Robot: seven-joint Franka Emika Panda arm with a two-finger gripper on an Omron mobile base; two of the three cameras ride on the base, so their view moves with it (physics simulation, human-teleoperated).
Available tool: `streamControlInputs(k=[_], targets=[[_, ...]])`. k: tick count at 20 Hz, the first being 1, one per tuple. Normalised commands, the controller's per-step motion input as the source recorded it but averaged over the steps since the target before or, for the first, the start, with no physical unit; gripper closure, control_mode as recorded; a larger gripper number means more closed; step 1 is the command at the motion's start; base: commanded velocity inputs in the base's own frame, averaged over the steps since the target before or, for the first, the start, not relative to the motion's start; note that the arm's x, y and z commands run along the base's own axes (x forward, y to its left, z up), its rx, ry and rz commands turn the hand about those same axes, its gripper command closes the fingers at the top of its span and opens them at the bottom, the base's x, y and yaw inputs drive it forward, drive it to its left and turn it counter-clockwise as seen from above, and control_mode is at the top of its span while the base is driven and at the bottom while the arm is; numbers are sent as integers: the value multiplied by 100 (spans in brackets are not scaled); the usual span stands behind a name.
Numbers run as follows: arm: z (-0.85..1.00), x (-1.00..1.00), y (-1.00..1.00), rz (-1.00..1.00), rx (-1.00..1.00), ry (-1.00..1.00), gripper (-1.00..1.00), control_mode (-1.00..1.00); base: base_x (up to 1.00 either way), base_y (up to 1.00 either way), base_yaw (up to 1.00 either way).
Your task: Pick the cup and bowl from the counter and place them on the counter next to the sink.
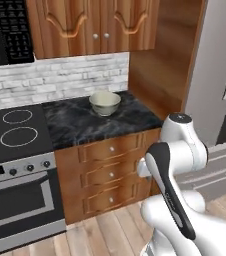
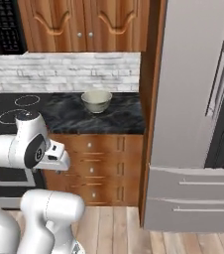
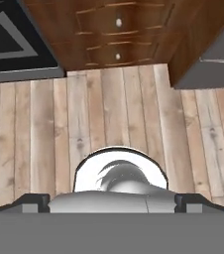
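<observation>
The pale cream bowl (image 1: 105, 102) (image 2: 96, 100) stands upright on the black marble counter (image 1: 80, 125) (image 2: 115, 117), near the brick backsplash. The cup and the sink are out of view. My arm is folded low in front of the drawers, well below and short of the bowl. In the hand view my gripper (image 3: 113, 201) points down at the wooden floor. Its two dark fingertips (image 3: 34, 201) stand far apart at the bottom corners, open, with nothing between them.
A black stovetop (image 1: 15, 132) with an oven below borders the counter on the left. A tall grey fridge (image 2: 193, 124) and a wooden side panel close it off on the right. Wall cabinets (image 1: 95, 25) and a microwave (image 1: 5, 30) hang above. Wooden floor (image 3: 109, 114) lies under the hand.
</observation>
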Motion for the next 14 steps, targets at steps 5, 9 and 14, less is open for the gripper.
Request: streamControlInputs(k=[5,9,14], targets=[[0,0,0,0,0,0,-100,100,97,-18,26],[0,0,0,0,0,0,-100,100,78,-14,20],[0,0,0,0,0,0,-100,100,65,-14,18]])
